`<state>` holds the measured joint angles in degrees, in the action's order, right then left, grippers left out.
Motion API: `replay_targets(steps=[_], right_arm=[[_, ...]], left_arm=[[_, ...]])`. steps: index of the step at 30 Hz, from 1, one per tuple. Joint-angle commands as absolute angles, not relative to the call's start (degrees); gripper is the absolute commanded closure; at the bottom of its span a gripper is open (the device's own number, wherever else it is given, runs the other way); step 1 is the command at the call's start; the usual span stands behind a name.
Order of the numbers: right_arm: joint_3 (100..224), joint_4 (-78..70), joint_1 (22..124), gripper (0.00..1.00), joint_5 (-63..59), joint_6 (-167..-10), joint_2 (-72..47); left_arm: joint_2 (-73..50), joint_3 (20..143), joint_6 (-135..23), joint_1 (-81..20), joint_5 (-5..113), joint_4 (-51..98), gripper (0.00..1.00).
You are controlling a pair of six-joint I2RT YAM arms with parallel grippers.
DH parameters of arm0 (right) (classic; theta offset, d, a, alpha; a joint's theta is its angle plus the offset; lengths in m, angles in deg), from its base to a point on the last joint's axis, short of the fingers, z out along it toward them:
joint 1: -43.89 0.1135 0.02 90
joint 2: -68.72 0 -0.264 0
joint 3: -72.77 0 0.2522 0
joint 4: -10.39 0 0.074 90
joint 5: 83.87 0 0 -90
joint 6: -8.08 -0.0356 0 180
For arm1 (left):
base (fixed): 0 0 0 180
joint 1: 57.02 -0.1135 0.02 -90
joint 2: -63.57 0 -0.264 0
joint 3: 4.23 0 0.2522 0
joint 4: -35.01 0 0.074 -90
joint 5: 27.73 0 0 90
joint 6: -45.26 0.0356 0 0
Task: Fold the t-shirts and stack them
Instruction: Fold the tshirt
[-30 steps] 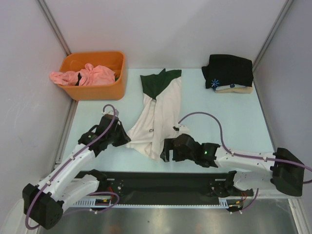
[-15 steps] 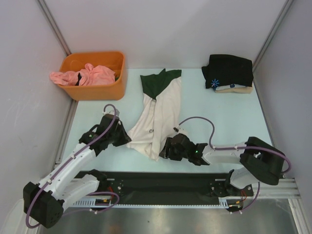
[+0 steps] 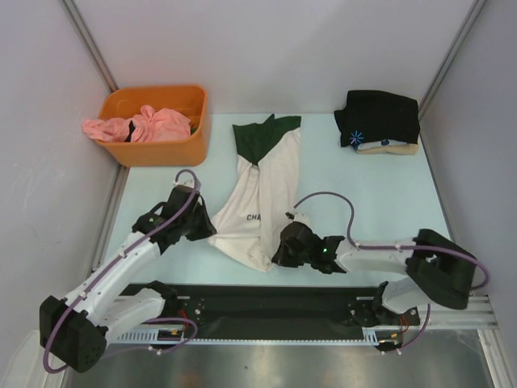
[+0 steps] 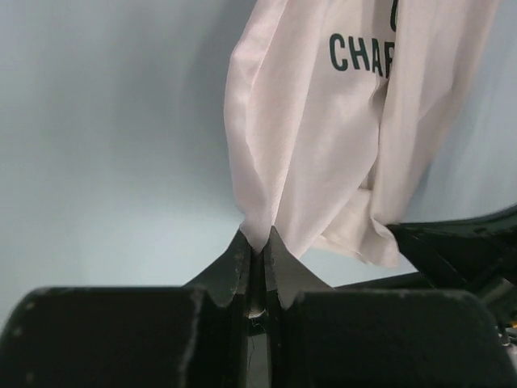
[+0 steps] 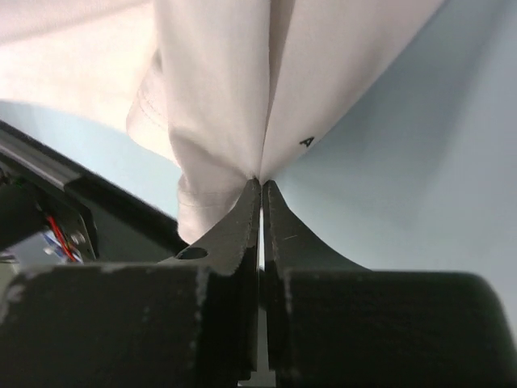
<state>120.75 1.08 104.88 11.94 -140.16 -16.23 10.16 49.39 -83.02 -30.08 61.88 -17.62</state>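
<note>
Pinching the near hem of the cream t-shirt [image 3: 266,190] at two spots, my left gripper [image 4: 256,239] and my right gripper [image 5: 260,184] are each clamped tight on a bunched fold of cloth. The garment lies lengthwise on the middle of the table [image 3: 371,202], its dark green collar toward the far wall. To do this step well, I judge both grips should draw apart evenly and low, spreading the crumpled lower half flat without dragging the collar end askew, before anything joins the black t-shirt [image 3: 380,113] stacked at the far right corner.
</note>
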Motion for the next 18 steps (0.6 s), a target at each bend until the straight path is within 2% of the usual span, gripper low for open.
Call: replay_targets(steps=[1, 3, 7, 11, 14, 15, 16, 17, 18], right_arm=[[124.76, -19.29, 106.47, 1.00, 17.12, -135.46, -6.89], [126.95, -25.31, 107.08, 1.00, 17.47, -133.17, -2.94], [129.50, -37.70, 107.17, 1.00, 16.86, -130.53, -0.02], [130.30, -40.37, 107.35, 1.00, 15.02, -128.86, -0.89], [130.30, -40.98, 107.61, 1.00, 14.48, -127.72, -2.82], [130.39, -41.51, 107.70, 1.00, 14.66, -127.54, -3.17], [130.56, -42.90, 107.61, 1.00, 15.01, -127.63, -3.44], [130.83, -43.70, 107.70, 0.93, 15.97, -127.80, -3.44], [131.00, -44.49, 107.61, 0.75, 16.59, -128.06, -3.09]], left_arm=[[8.20, 56.72, -76.83, -28.64, 64.90, -20.84, 0.94], [5.04, 60.05, -74.45, -26.97, 65.78, -22.69, 0.94], [-2.25, 65.07, -73.91, -17.33, 68.49, -24.18, 0.96], [-11.65, 70.52, -75.41, -6.60, 70.00, -24.54, 0.96], [-21.31, 77.44, -75.50, 2.02, 71.05, -27.94, 0.90], [-23.68, 78.87, -75.50, 3.95, 71.66, -29.36, 0.83], [-27.62, 80.27, -75.67, 7.63, 72.19, -31.03, 0.56], [-28.45, 81.50, -75.67, 9.40, 72.81, -32.87, 0.38], [-28.80, 81.52, -75.94, 10.99, 72.90, -33.06, 0.11]])
